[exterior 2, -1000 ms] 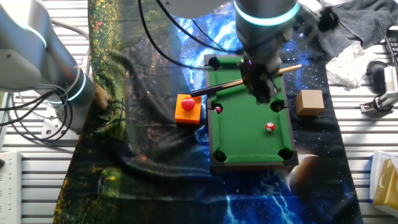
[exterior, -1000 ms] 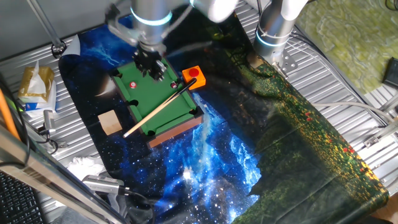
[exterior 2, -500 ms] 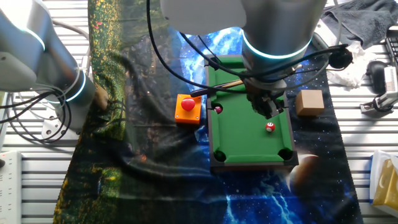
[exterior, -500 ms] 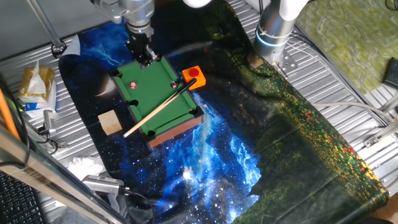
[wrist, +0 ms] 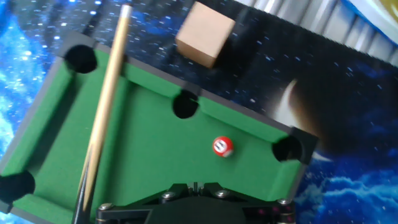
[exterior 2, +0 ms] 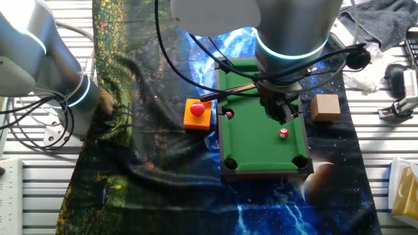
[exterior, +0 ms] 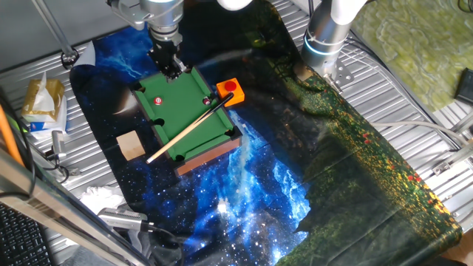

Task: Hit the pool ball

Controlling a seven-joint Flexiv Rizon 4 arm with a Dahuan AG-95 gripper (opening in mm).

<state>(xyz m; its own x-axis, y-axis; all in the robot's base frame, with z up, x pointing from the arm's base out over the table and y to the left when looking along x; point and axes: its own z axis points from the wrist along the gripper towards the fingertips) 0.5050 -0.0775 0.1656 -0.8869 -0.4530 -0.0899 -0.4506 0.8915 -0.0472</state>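
Observation:
The pool ball (exterior: 157, 100), tiny and bright red with a white spot, lies on the green mini pool table (exterior: 185, 118). It also shows in the other fixed view (exterior 2: 283, 134) and in the hand view (wrist: 222, 147), near a corner pocket. My gripper (exterior: 169, 66) hangs over the table's end, a short way from the ball, also seen in the other fixed view (exterior 2: 280, 113). In the hand view the gripper (wrist: 194, 185) has its jaws pressed together and holds nothing. A wooden cue (wrist: 102, 118) lies across the table.
A darker maroon ball (exterior 2: 229, 114) sits by a side pocket. An orange-based red button (exterior 2: 197, 112) stands beside the table. A wooden block (exterior 2: 324, 108) sits on the other side. A second robot arm (exterior 2: 59, 72) stands at the cloth's edge.
Over the first half second the gripper moved across the pool table toward the end where the red ball lies. Since then nothing has moved. The ball has stayed in place.

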